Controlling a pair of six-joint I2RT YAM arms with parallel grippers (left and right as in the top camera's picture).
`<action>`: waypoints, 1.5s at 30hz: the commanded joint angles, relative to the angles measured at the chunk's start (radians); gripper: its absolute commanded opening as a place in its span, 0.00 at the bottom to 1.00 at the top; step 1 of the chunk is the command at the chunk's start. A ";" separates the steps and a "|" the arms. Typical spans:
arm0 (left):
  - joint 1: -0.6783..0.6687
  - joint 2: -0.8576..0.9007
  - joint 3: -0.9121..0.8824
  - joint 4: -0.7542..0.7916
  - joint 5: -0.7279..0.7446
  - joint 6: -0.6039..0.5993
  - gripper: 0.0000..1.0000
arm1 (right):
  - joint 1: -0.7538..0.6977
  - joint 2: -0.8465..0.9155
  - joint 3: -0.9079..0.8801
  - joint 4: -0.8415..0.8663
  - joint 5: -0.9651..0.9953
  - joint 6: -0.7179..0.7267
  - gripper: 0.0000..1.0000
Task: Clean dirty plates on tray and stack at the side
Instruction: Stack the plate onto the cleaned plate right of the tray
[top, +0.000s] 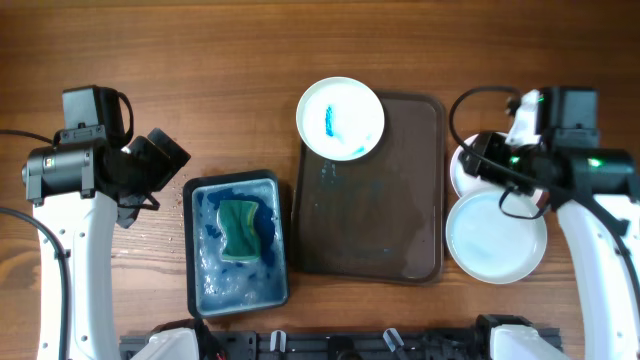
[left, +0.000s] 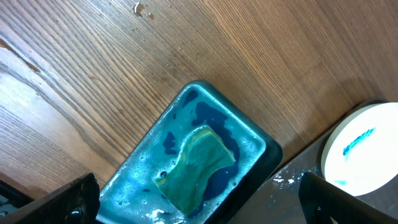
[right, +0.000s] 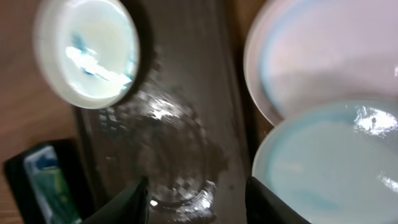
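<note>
Shows round white blue-smeared plate (top: 340, 118) overhanging far left corner of dark brown-grey rectangular tray (top: 385, 220); left gripper (left: 199, 193) gaping, right gripper (right: 196, 186) part-spread, both empty. Pinch green sponge (top: 239, 230) squarely, then scrub while steadying rim.

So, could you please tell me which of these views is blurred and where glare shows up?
Right wrist view: soft and blurred throughout, with bright glare on the wet tray and the blue-tinted plate. Left wrist view: sharp on the sponge and the tub. Overhead view: crisp except for the motion-blurred right arm, and evenly lit.
</note>
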 joint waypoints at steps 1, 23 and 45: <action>0.007 -0.003 0.015 0.000 0.001 0.016 1.00 | 0.004 0.072 -0.089 -0.013 0.032 0.046 0.50; 0.007 -0.003 0.015 0.000 0.001 0.016 1.00 | 0.242 0.177 -0.334 0.235 0.441 0.201 0.37; 0.007 -0.003 0.015 0.000 0.001 0.016 1.00 | 0.252 0.285 -0.312 0.241 0.479 0.243 0.04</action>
